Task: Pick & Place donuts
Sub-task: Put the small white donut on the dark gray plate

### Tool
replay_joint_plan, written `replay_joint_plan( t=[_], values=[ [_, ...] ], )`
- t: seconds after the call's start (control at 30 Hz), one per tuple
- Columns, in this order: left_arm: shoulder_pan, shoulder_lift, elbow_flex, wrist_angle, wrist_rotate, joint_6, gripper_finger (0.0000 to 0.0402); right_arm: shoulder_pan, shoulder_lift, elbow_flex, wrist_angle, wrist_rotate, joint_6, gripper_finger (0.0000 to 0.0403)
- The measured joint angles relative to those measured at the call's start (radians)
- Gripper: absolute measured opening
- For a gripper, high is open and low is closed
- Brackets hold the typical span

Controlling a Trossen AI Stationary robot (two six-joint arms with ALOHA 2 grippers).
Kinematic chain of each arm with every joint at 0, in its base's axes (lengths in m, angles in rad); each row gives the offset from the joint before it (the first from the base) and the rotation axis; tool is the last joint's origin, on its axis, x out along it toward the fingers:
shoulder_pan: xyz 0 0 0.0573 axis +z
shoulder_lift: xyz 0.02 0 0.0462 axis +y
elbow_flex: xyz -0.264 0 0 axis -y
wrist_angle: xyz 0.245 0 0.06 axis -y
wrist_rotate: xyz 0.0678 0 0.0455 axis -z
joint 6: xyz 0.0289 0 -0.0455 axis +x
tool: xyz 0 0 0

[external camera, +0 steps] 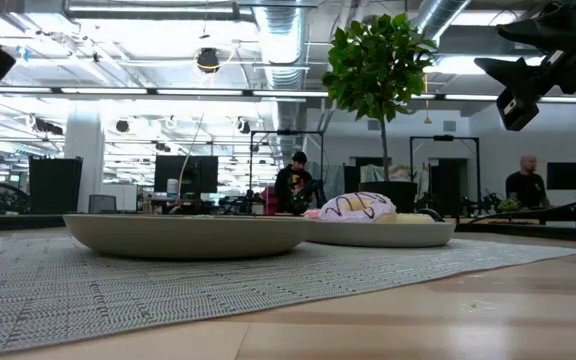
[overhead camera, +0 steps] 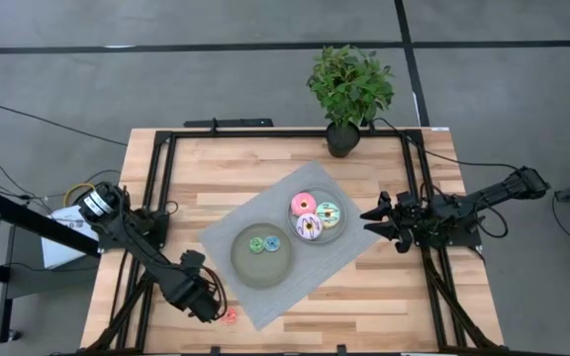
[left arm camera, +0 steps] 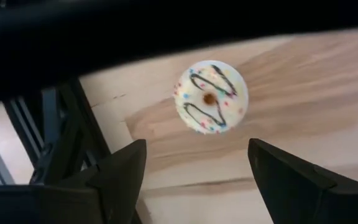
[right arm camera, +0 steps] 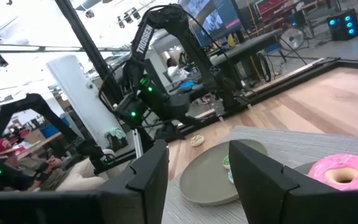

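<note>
Matting covers wooden table in open workshop.

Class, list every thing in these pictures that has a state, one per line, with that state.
Left gripper: open, empty, above the white donut.
White donut: flat on bare wood, off the mat.
Right gripper: open, empty, beside the right plate.
Left plate: holds two tiny donuts.
Right plate: holds three larger donuts.
Mat: flat under both plates.
Plant: upright.

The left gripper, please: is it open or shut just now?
Open. The left gripper shows a clear gap between its fingers, hovering over a small white donut on bare wood.
</note>
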Motion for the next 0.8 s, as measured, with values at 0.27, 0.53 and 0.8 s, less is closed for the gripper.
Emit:
replay_joint_plan(
  t=[0.27, 0.53, 0.8],
  values=[
    [0.004, 0.000, -0.093, 0.113, 0.008, 0.007, 0.0275, 0.000, 0.000, 0.000, 0.000, 0.000, 0.002, 0.0162],
    [0.012, -0.002, -0.159, 0.220, -0.022, -0.033, 0.0275, 0.000, 0.000, 0.000, 0.000, 0.000, 0.002, 0.0161],
    [0.046, -0.003, -0.164, 0.222, -0.051, 0.002, 0.0275, 0.000, 0.000, 0.000, 0.000, 0.001, 0.002, 0.0160]
  ],
)
